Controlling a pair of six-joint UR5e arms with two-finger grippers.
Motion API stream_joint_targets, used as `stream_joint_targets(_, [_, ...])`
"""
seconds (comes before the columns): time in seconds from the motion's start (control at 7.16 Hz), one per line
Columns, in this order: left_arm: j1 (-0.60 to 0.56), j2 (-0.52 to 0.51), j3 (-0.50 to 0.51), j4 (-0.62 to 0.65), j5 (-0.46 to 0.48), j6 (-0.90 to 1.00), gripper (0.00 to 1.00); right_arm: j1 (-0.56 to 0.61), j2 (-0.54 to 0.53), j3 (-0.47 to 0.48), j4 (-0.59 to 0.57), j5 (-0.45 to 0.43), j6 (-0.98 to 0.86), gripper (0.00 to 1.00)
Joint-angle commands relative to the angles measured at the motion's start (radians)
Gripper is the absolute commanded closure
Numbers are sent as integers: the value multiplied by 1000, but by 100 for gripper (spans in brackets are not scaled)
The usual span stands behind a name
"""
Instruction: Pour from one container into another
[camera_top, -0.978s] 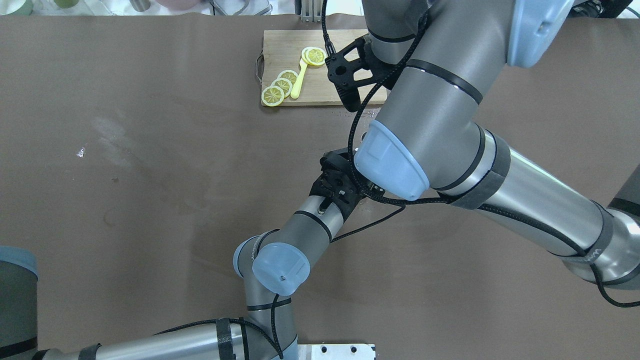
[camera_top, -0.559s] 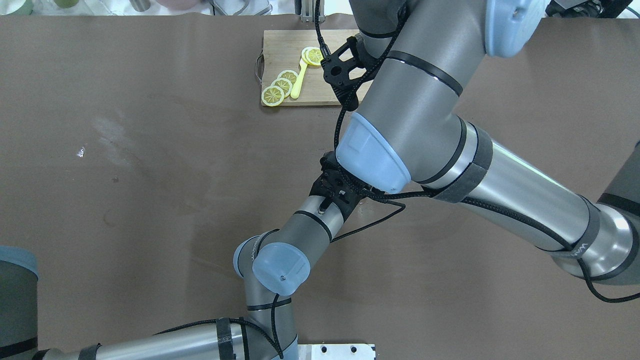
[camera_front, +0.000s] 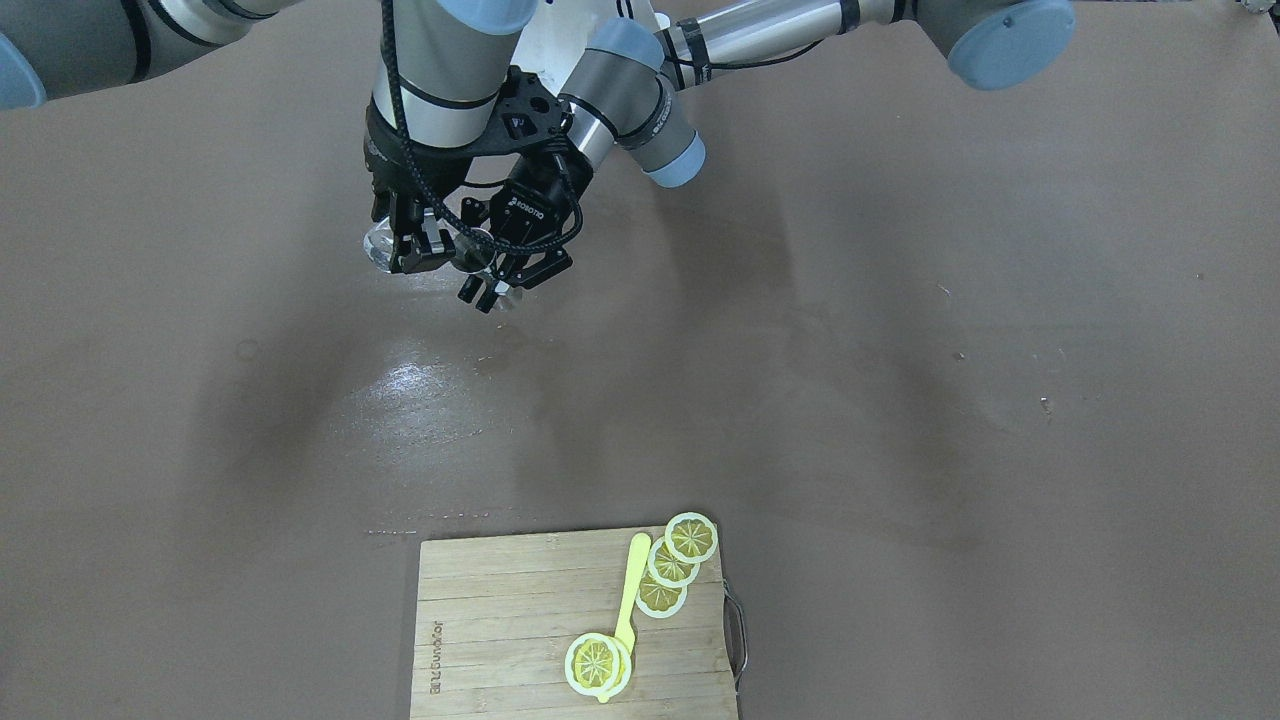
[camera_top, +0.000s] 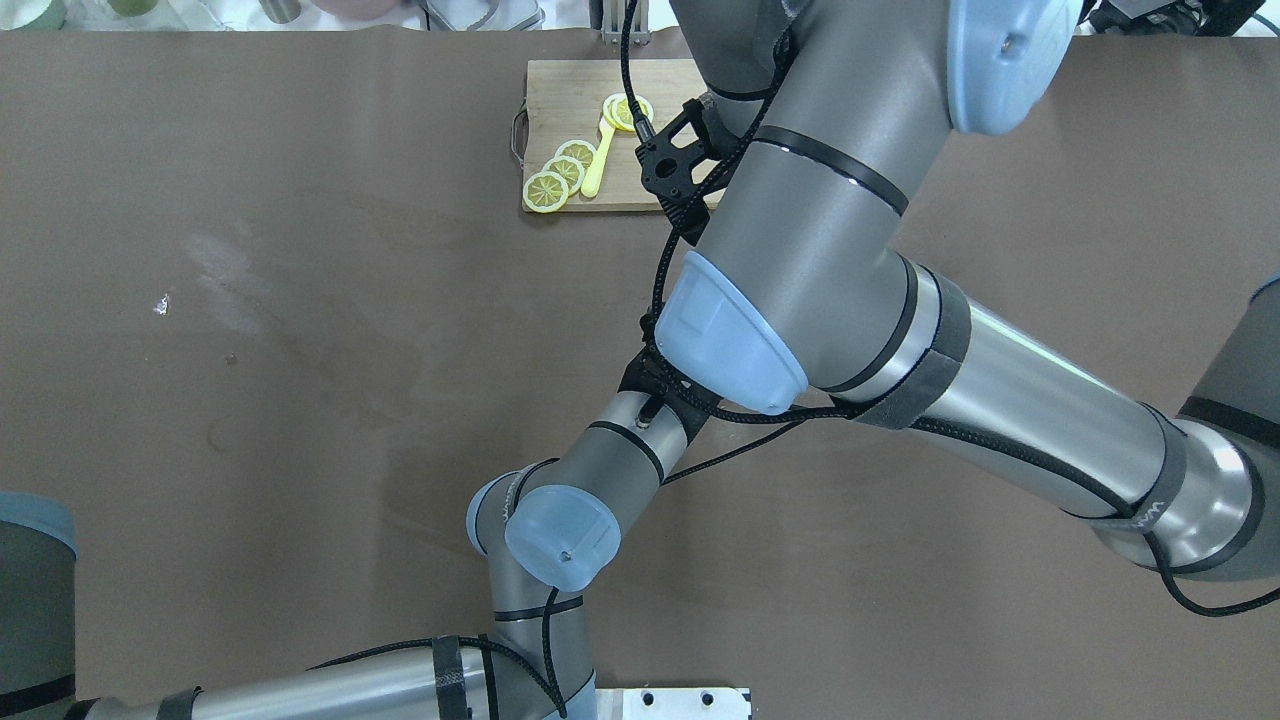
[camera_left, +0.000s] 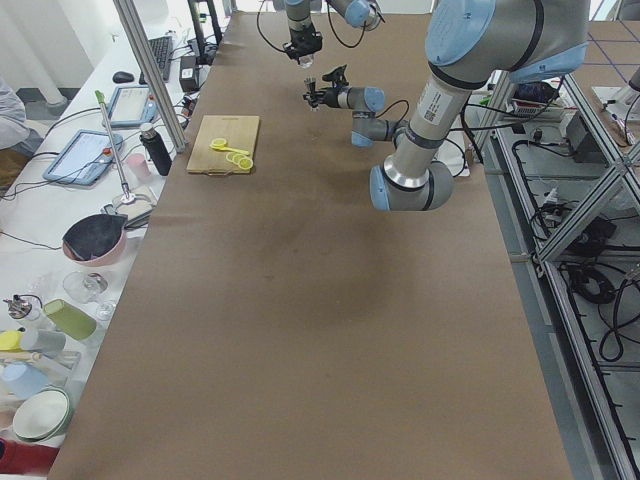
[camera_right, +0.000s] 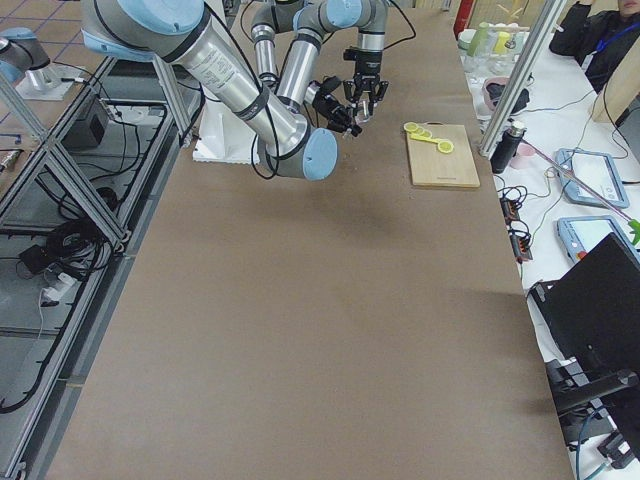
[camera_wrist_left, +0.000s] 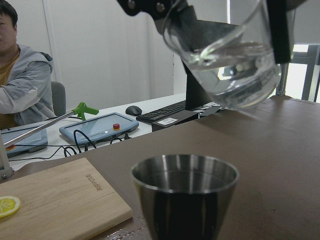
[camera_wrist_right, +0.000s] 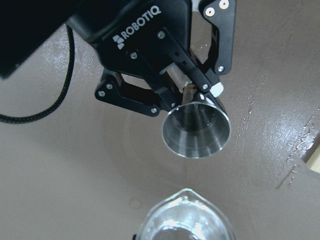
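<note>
Around the middle of the tabletop (camera_front: 900, 350), both arms meet over one spot. The left gripper (camera_wrist_right: 194, 95) has its fingers (camera_wrist_right: 165, 60) closed narrowly on the foot of a steel cup (camera_wrist_left: 185, 195), which is held upright with its mouth open to the ceiling. The cup's base hangs well above the tabletop.

The right gripper (camera_wrist_left: 227, 25) comes down from above, its fingers (camera_wrist_left: 279, 35) clamped on either side of a clear glass beaker (camera_wrist_left: 225, 65). The beaker hangs higher than the steel cup and just to one side of it, apart from it and leaning a little. From the right wrist view its pouring lip points towards the steel cup's mouth. Something clear seems to sit low in the glass, though I cannot be sure.

A wet sheen (camera_front: 420, 385) shows on the brown surface just beside the two cups.

Well apart from all this, at the long edge opposite the robot, lies a wooden cutting board (camera_front: 500, 620) with lemon slices (camera_front: 692, 537) and a yellow spoon (camera_front: 632, 580) on it. Beyond that edge a person in a grey jacket (camera_wrist_left: 22, 85) sits at a desk.
</note>
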Motion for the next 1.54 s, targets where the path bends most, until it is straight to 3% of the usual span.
stream_joint_targets(0.0, [0, 0, 1, 0, 0, 0, 100, -13, 5, -7, -25, -22, 0, 100])
stream_joint_targets(1.4, [0, 0, -1, 0, 0, 0, 100, -56, 76, -133, -108, -81, 0, 100])
